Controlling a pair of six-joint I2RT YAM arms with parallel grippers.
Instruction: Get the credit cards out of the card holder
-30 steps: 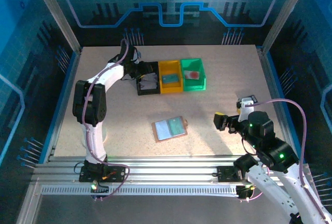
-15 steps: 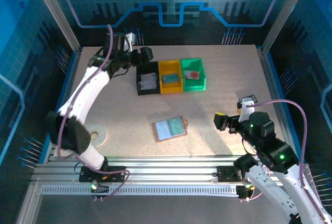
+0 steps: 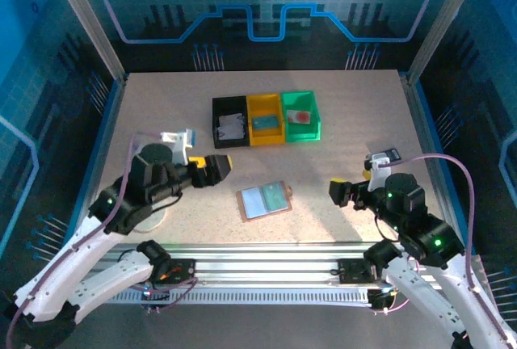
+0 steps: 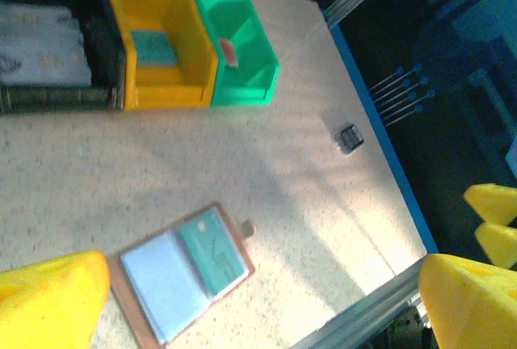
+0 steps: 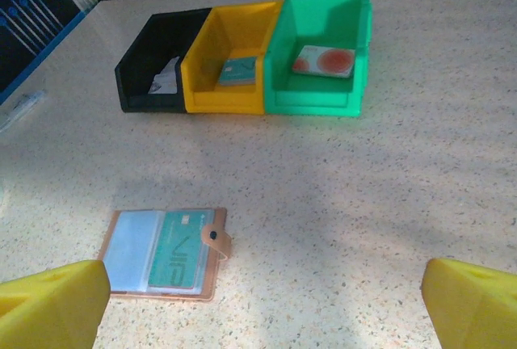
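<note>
Flat and open on the worktop [image 3: 347, 107], near the front middle: card holder [image 3: 264, 200], pinkish-tan rim, small snap tab [image 5: 216, 240] jutting from its right edge. Under the clear right pocket, a teal card [image 5: 179, 258], large print reading "VIP". Left pocket pale blue, contents impossible to judge.

Further back, touching side by side in a row: black bin [image 5: 152, 100], yellow bin [image 5: 222, 100], green bin [image 5: 311, 103]. Inside the black one, a white item [image 5: 166, 78], half lost behind the bin wall and cut by the frame edge in the left wrist view; shape hard to make out. Inside the yellow one, a second teal card [image 5: 237, 71], leaning slightly. Inside the green one, a pale card [image 5: 323, 60] with a reddish round mark.

Partly hidden under the left arm in the top view: a pale disc [image 3: 159, 212] on the worktop. Near the right edge of the worktop, a small dark object [image 4: 348, 137], too small to identify.

Left pincer [image 4: 262, 300]: jaws spread wide, yellow fingertips [image 4: 48, 300] cut off at the two lower corners of its own view, nothing between them, nothing touched; above the worktop, just left of the card holder.

Right pincer [image 5: 262, 309]: likewise spread wide, fingertips [image 5: 477, 309] cropped at the lower corners, empty, off to the right of the card holder and apart from it.
</note>
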